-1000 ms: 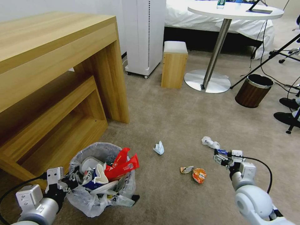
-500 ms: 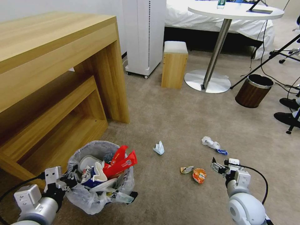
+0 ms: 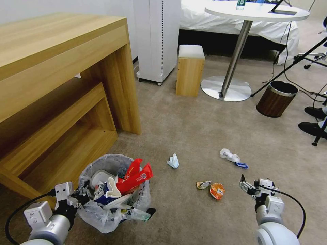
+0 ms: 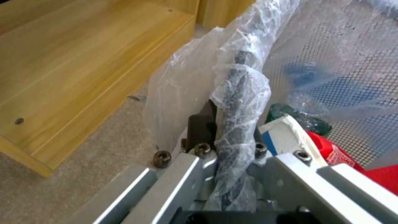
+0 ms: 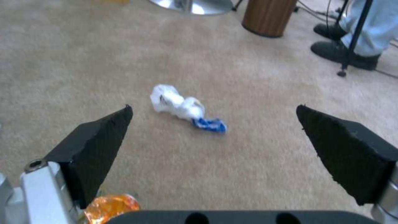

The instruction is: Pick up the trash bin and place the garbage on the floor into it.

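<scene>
Head view: my left gripper (image 3: 81, 197) pinches the rim of the trash bin (image 3: 114, 194), crinkly bag-lined, stuffed with red wrappers. My right gripper (image 5: 213, 137) is spread wide, empty, short of white-blue crumpled litter (image 5: 186, 107) on the carpet.

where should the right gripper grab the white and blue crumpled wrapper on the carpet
Probably the white bulge in the middle of the white and blue wrapper, coming from straight above. It lies flat and long on the carpet, so the open right gripper should close across its narrow width.

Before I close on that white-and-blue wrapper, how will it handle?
The wrapper looks crumpled and thin, so probably light and floppy, likely to squash. It lies flat on carpet, unlikely to roll. The right gripper is open wide, apart from it.
</scene>
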### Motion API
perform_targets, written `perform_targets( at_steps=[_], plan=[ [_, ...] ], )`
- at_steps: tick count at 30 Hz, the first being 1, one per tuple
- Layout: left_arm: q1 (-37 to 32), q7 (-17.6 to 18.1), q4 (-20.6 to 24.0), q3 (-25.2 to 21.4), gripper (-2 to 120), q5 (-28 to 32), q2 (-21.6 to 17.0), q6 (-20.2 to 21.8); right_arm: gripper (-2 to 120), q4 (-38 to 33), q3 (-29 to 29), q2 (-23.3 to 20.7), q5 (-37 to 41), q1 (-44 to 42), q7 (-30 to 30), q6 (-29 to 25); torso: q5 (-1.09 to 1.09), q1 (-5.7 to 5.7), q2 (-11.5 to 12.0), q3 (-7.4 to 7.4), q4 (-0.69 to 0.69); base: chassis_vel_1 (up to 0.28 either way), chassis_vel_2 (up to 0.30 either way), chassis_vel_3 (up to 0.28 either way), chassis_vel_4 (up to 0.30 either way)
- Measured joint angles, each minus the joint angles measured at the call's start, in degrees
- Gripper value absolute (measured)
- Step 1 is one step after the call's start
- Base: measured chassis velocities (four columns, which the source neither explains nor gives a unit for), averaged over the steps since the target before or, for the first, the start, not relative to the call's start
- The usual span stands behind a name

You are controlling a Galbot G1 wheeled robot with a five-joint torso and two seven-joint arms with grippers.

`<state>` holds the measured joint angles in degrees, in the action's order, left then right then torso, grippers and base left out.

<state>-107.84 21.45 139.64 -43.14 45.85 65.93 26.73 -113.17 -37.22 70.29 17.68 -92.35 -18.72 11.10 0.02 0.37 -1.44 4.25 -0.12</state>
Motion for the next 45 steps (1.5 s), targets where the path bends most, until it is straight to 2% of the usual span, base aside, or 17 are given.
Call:
perform_targets(
  at_steps=[5,9,16,18,19,23,32,45],
  plan=[
    [-0.07,-0.47,0.34,1.46,0,-1.5,1.38,-0.01,100,-2.34,-1.3,-1.32,0.2,-0.81,0.24,-0.31,-0.02,0.0,0.0,0.0,0.0,0.0,0.0,0.0,0.0],
    [-0.1,-1.35,0.72,1.38,0,-2.74,2.04,-0.02,100,-3.14,-2.49,-0.72,-1.05,-1.05,0.56,-2.39,-0.02,0.0,0.0,0.0,0.0,0.0,0.0,0.0,0.0],
    [-0.59,-1.82,1.56,1.16,0,-3.79,3.01,0.18,100,-4.15,-5.77,3.85,-7.87,-2.2,3.17,-8.85,-0.02,0.0,0.0,0.0,0.0,0.0,0.0,0.0,0.0],
    [-0.36,-2.11,1.75,1.17,0,-4.11,3.56,0.43,100,-4.18,-7.22,6.03,-10.61,-2.67,4.92,-13.18,-0.02,0.0,0.0,0.0,0.0,0.0,0.0,0.0,0.0],
    [-0.36,-2.11,1.75,1.17,0,-4.11,3.56,0.43,100,-4.18,-7.22,6.03,-10.61,-2.67,4.92,-13.18,-0.02,0.0,0.0,0.0,0.0,0.0,0.0,0.0,0.0],
    [0.41,-2.73,1.02,2.15,0,-5.61,4.56,0.4,100,-5.11,-8.22,10.23,-12.77,-4.1,7.73,-18.76,-0.03,0.0,0.0,0.0,-0.01,0.0,0.0,0.0,0.0],
    [0.96,-2.95,0.91,3.65,0,-6.37,5.65,0.08,100,-6.31,-9.1,14.71,-13.63,-5.7,10.69,-21.45,-0.02,0.0,0.0,0.0,0.0,0.0,0.0,0.0,0.0],
    [0.57,-3.23,0.54,4.34,0,-7.71,5.69,-0.64,100,-4.9,-8.43,15.37,-14.14,-5.69,11.63,-23.27,-0.01,-0.01,-0.01,0.0,0.0,-0.031,0.033,0.039,-0.039]
  ],
)
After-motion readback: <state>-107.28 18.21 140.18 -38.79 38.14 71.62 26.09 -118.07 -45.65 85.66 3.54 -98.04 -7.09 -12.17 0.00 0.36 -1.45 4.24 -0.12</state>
